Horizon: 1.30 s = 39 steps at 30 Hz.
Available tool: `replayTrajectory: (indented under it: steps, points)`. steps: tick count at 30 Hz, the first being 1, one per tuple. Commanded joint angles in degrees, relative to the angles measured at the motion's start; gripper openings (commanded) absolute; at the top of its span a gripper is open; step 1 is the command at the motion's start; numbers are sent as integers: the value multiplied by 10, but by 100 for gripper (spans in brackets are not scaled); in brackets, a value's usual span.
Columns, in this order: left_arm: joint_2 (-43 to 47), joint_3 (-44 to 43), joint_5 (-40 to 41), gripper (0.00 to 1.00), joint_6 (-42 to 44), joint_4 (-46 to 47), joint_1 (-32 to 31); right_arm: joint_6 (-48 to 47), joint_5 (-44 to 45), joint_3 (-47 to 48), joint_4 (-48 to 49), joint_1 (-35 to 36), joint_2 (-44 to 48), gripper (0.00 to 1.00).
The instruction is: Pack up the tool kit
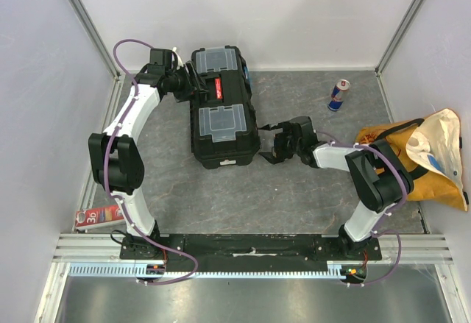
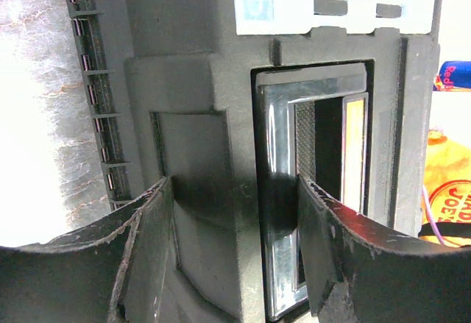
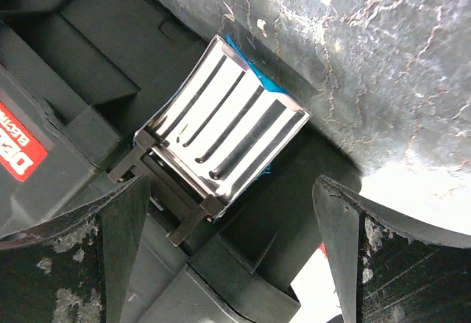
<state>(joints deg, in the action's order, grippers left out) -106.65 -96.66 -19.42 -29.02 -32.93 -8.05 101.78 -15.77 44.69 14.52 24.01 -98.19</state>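
The black toolbox lies shut on the table, with two clear-lidded compartments and a red handle label. My left gripper is closed on the box's far left side. In the left wrist view the left gripper grips a ridge of the box beside the handle recess. My right gripper is open at the box's right front side. In the right wrist view the right gripper frames a chrome, blue-edged latch without holding it. No loose hand tools show.
A blue-silver drink can stands at the back right. A yellow-orange fabric bag lies at the right edge. A red packet lies off the left edge. Metal frame posts stand at the back corners.
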Motion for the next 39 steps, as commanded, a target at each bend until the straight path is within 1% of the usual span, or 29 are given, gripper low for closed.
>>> replayTrajectory:
  steps: [1,9,12,17,21,23,26,29,33,35,39]
  points:
    - [30,9,-28,67,20,-29,8,116,0,-7,96,16,4,98]
    - [30,9,-27,67,21,-29,8,186,28,-7,163,26,-29,98]
    - [29,9,-28,67,21,-32,8,186,35,-6,174,27,-38,98]
    - [29,6,-25,67,24,-35,7,151,58,-21,148,25,-24,98]
    - [29,5,-23,67,26,-35,7,85,70,-21,90,16,-4,90]
    - [29,5,-21,67,26,-36,8,62,86,-21,62,12,5,89]
    - [29,6,-24,67,25,-36,8,38,106,-24,67,2,15,85]
    - [28,6,-24,67,25,-36,7,7,120,-11,60,-9,20,79]
    - [28,6,-25,66,26,-36,8,-24,132,0,55,-12,27,68]
    - [28,6,-25,66,26,-36,8,-36,133,5,57,-13,27,60]
    - [29,7,-26,66,24,-36,8,-68,128,29,67,-14,15,33]
